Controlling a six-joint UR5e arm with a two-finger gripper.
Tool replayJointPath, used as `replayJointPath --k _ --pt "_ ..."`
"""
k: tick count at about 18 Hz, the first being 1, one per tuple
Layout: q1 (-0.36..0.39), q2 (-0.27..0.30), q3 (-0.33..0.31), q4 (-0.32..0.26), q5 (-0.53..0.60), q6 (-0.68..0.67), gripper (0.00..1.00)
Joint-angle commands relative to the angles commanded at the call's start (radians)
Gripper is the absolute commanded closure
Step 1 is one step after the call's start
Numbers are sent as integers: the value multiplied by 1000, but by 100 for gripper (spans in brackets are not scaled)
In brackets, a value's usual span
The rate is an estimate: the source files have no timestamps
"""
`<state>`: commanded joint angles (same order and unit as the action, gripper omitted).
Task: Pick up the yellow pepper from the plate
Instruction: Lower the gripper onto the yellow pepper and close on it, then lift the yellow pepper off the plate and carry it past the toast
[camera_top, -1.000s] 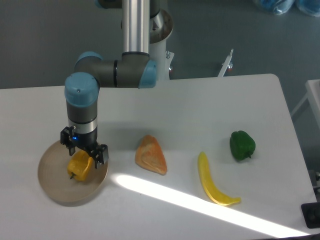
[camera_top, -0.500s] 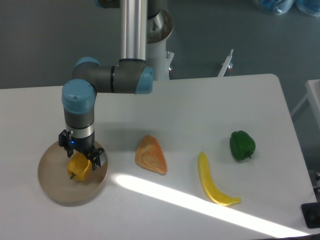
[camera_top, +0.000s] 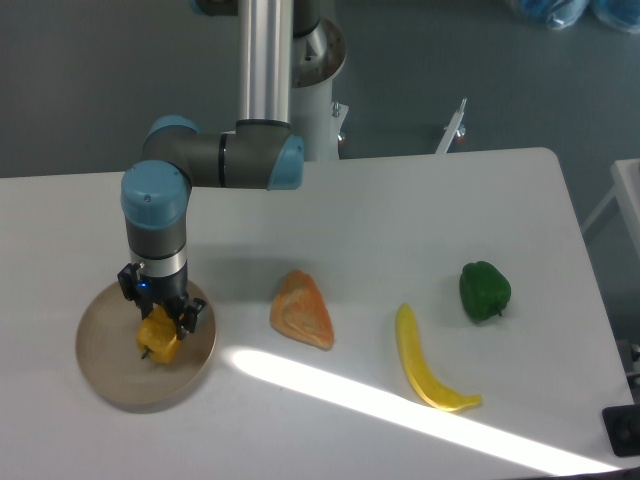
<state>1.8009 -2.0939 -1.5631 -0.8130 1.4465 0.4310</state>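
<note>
Now pincer (camera_top: 158, 322) grips blocky glossy yellow pepper (camera_top: 156, 338) over round flat plate (camera_top: 110, 372).

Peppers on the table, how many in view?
2. The small blocky yellow-orange toy pepper sits on the round tan plate at the left, under the gripper. The dark green toy pepper stands on the table at the right. None looks hidden.

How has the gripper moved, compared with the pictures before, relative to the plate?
Yes. The gripper has lowered slightly, closer to the plate, around the yellow pepper.
</note>
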Motion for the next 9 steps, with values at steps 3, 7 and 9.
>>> replayJointPath --k 3,7,9 --pt "0 3 0 0 0 2 56" --pt "2 18 14 -2 2 5 56" --pt "5 43 20 -6 6 26 56"
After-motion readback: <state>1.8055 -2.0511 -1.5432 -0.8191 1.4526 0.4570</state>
